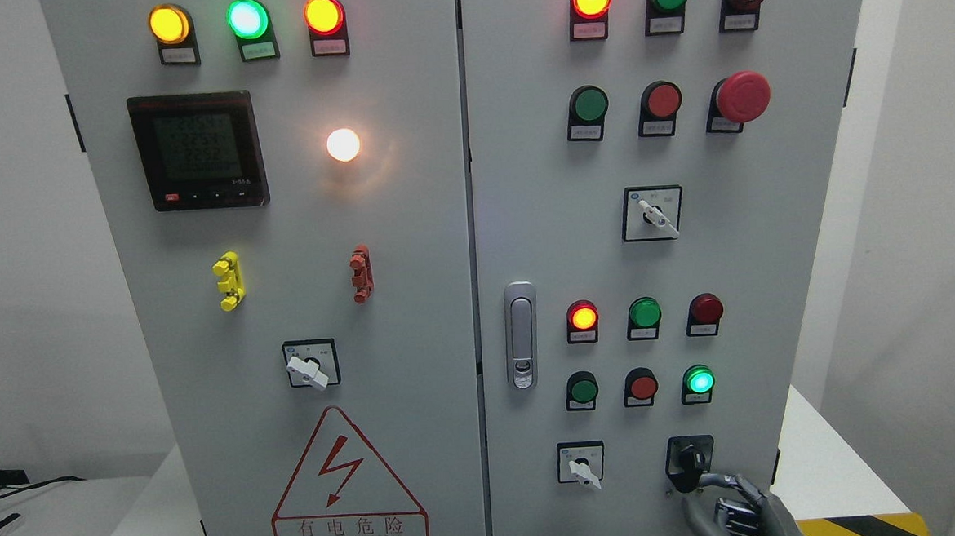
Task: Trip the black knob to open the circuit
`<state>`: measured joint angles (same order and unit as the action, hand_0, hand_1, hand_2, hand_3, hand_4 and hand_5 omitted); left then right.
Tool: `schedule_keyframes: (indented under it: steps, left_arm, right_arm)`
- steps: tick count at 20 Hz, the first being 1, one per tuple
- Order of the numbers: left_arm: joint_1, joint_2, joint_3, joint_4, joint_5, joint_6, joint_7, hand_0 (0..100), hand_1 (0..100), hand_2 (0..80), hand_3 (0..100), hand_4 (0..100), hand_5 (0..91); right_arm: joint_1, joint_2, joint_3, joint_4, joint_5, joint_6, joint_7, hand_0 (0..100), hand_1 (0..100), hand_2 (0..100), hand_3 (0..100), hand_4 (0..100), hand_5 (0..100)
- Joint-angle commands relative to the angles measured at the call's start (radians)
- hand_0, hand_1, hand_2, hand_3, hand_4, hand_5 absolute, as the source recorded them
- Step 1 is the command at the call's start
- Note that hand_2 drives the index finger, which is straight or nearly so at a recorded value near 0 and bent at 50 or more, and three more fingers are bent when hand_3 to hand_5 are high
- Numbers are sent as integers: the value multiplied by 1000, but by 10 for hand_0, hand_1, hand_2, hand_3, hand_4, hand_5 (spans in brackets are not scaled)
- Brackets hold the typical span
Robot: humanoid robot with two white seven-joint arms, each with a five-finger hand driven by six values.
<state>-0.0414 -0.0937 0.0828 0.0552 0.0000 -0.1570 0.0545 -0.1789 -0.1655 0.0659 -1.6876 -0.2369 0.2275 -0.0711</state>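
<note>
A white flat surface [831,470] edged in yellow-and-black hazard striping [863,527] carries the tall grey metal electrical cabinet [411,247], which stands upright at its centre toward 12 o'clock.

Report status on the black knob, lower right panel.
Right robot hand at black knob, fingertips touching it, full grasp unclear. Left robot hand not in view. Nothing in the way.
</note>
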Motion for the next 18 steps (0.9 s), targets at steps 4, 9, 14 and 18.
schedule_keyframes:
  steps: [4, 9, 14, 18]
  left_arm:
    - [0, 0, 0, 0, -31, 1, 1, 120, 389, 0, 0, 0, 0]
    - [0, 0, 0, 0, -31, 1, 1, 120, 389, 0, 0, 0, 0]
    - [0, 0, 0, 0, -31, 1, 1, 120, 389, 0, 0, 0, 0]
    - [0, 0, 0, 0, -31, 1, 1, 120, 389, 0, 0, 0, 0]
  right_arm:
    - [10, -3, -31, 0, 1, 1, 7, 401, 810, 421, 1000, 998, 946]
    - [12, -5, -54, -4, -1, 1, 8, 401, 812, 427, 1000, 999, 946]
    - [33, -25, -86, -17, -7, -2, 37, 404, 814, 437, 1000, 1000, 946]
    - [76, -29, -130, -62, -12, -5, 59, 469, 822, 478, 1000, 1000, 944]
